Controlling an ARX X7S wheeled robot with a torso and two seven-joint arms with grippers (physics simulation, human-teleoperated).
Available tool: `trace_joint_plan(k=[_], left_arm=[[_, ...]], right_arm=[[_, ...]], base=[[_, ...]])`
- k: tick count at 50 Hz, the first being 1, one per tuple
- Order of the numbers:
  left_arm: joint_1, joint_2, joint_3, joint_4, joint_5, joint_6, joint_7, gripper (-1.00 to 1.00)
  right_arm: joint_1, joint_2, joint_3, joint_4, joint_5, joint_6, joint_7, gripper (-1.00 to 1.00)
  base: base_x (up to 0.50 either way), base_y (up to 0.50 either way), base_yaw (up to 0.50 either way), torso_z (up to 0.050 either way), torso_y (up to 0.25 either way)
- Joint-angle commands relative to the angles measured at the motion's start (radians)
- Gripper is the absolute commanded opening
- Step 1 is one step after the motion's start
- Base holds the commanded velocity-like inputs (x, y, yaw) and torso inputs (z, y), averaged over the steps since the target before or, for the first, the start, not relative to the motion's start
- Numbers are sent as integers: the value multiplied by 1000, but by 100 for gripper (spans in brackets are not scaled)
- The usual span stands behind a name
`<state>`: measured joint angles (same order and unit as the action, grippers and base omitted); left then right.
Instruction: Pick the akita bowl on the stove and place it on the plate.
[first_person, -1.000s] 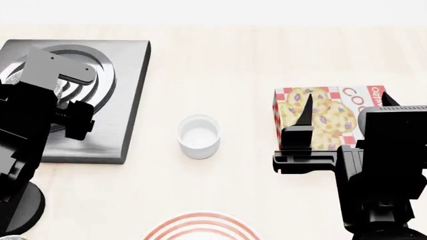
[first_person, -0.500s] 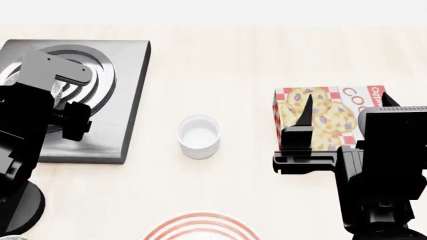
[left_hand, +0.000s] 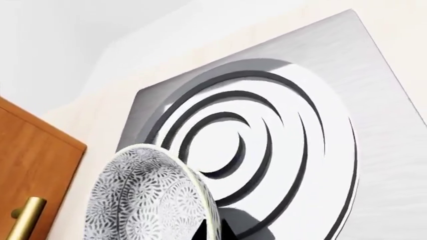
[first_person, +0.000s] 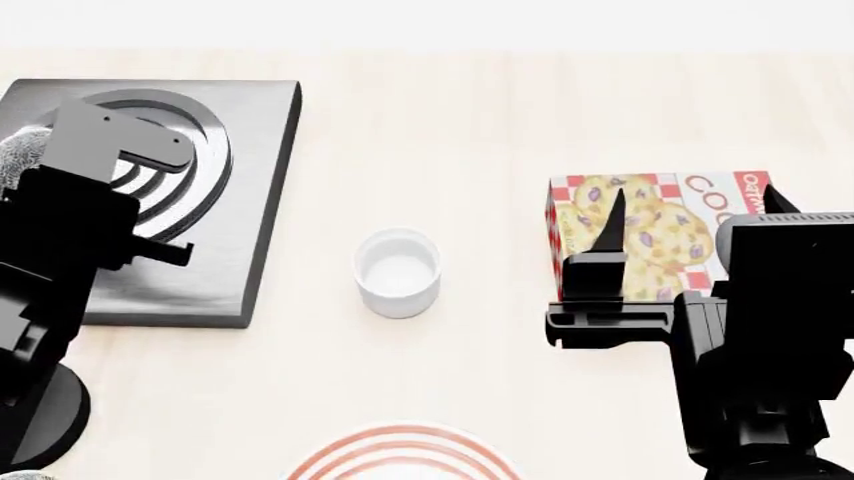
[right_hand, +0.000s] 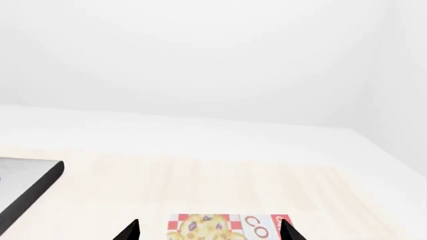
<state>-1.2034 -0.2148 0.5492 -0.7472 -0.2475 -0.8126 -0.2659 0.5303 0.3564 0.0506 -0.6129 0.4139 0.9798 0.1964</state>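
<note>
Akita bowl (left_hand: 150, 197) tilted above the stove (left_hand: 280, 125), at left tool (first_person: 80, 175); grip not discernible. Right tool (right_hand: 208, 231) spread over cookie box (first_person: 654, 235). Plate (first_person: 400, 455) at near worktop (first_person: 467, 120) edge.

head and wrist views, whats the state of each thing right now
akita bowl: tilted on edge at the left gripper, above the burner rings
stove: flat on the table, burner bare
plate: flat, its visible part bare, mostly cut off by the frame
white cup: upright, empty
cookie box: lying flat
right gripper: open, holding nothing
left gripper: jaws hidden
</note>
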Motion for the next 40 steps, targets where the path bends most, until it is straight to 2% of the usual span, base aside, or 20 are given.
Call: trace_joint_plan(k=[1,6,12,17,21,27,32,34,35,37,40], left_arm=[[-7,20,-19,10,15,5,30,-100],[-21,21,-44,46,7,12,5,-100],[-60,13,-45,185,-6,-8,20,-100],[-85,-21,16,399,-11,-63,77,-100],[-80,-91,135,634,-6,-121,163,-100],[-90,-187,265,850,2,-143,267,-100],[-107,-265,346,1038,2,-161,339,-100],[-109,-291,337,1138,-48,-194,384,-100],[-127,-317,388,1181,-14,-186,393,-100],[-143,-347,413,1261,-23,-198,425,-100],[-153,-364,417,1316,-34,-207,444,-100]], right_arm=[[-1,-16,20,-1,-13,-1,-18,100],[-1,-15,20,0,-12,-2,-16,100],[0,-14,17,8,-14,-10,-15,100],[4,-12,19,-4,-8,5,-10,100],[2,-11,17,-4,-8,2,-9,100],[1,-10,15,-3,-7,0,-7,100],[5,-9,14,-7,-3,9,-4,100],[3,-9,16,-9,-2,8,-2,100],[4,-9,17,-10,0,11,-2,100],[2,-8,13,-5,-3,3,-3,100],[3,-8,13,-3,-2,2,-2,100]], base=[[0,0,0,0,0],[0,0,0,0,0],[0,0,0,0,0],[0,0,0,0,0],[0,0,0,0,0],[0,0,0,0,0],[0,0,0,0,0],[0,0,0,0,0],[0,0,0,0,0],[0,0,0,0,0],[0,0,0,0,0]])
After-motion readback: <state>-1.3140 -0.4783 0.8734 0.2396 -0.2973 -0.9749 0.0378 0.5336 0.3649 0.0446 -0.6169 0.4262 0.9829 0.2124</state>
